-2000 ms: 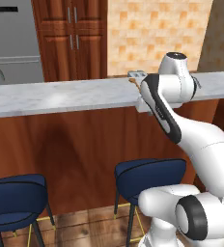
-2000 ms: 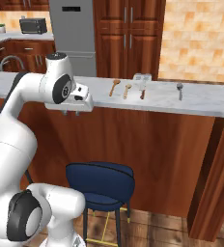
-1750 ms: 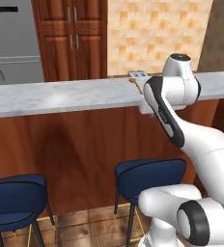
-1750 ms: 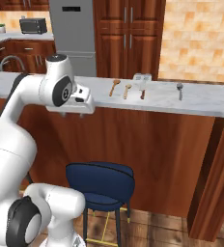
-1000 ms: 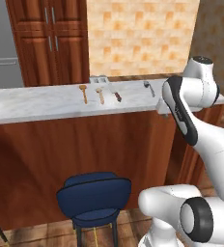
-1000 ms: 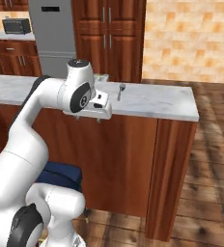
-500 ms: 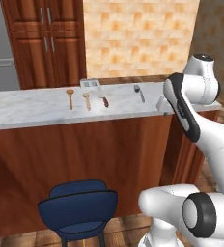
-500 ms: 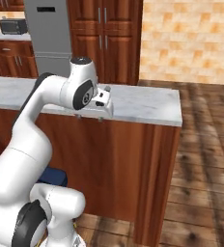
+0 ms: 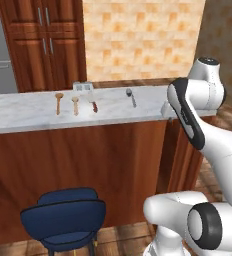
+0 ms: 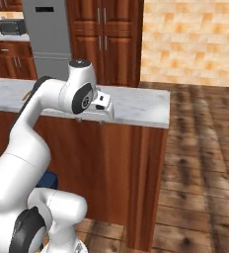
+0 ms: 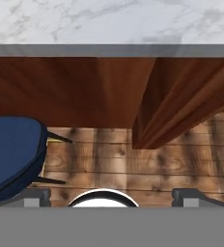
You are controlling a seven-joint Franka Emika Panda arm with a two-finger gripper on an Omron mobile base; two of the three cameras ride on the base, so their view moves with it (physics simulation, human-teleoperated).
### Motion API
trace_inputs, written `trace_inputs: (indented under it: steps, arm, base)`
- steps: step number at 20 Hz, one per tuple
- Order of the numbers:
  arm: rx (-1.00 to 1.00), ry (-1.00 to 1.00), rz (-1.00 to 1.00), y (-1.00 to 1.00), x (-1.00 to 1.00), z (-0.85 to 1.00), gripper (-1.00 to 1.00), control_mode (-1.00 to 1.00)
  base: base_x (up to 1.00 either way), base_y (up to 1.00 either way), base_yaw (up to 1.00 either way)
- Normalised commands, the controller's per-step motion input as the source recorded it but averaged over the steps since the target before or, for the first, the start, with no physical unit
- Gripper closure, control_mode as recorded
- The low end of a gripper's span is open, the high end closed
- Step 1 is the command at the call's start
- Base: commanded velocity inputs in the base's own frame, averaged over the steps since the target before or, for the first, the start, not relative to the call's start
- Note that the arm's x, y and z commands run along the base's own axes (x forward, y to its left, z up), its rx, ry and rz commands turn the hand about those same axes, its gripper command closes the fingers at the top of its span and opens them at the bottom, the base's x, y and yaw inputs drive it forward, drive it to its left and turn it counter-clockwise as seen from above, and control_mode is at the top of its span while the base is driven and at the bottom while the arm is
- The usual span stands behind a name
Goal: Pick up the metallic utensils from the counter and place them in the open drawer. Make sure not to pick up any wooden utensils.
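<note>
White-grey marble tops the counter, a long slab over a reddish-brown wood front that ends in a corner post at the right. Behind it stand tall reddish-brown cabinets and a tan tiled wall; the right base view adds a grey fridge and a wood plank floor.

The arm rises at the lower right of the left base view, its hand level with the counter's front edge near the right end. In the right base view the gripper hangs just in front of that edge, pointing down. The hand view looks down past the marble lip and the wood front to the floor; the fingers stand at the two bottom corners, spread wide apart with nothing between them.

A blue stool sits on the floor before the counter, left of the arm.

On the marble, well left of the hand, lie two wooden spoons, side by side. Just right of them is a red-handled piece, and behind it a small silver-grey object that is too small to identify. Farther right a metal spoon lies alone.
</note>
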Motion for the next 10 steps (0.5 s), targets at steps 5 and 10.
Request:
trace_inputs:
  steps: [5, 10]
  arm:
    - [0.0, 0.0, 0.0, 0.0, 0.0, 0.0, -1.0, 1.0]
    - [0.0, 0.0, 0.0, 0.0, 0.0, 0.0, -1.0, 1.0]
  base:
    - [0.16, -0.26, 0.08]
    - [0.44, -0.01, 0.06]
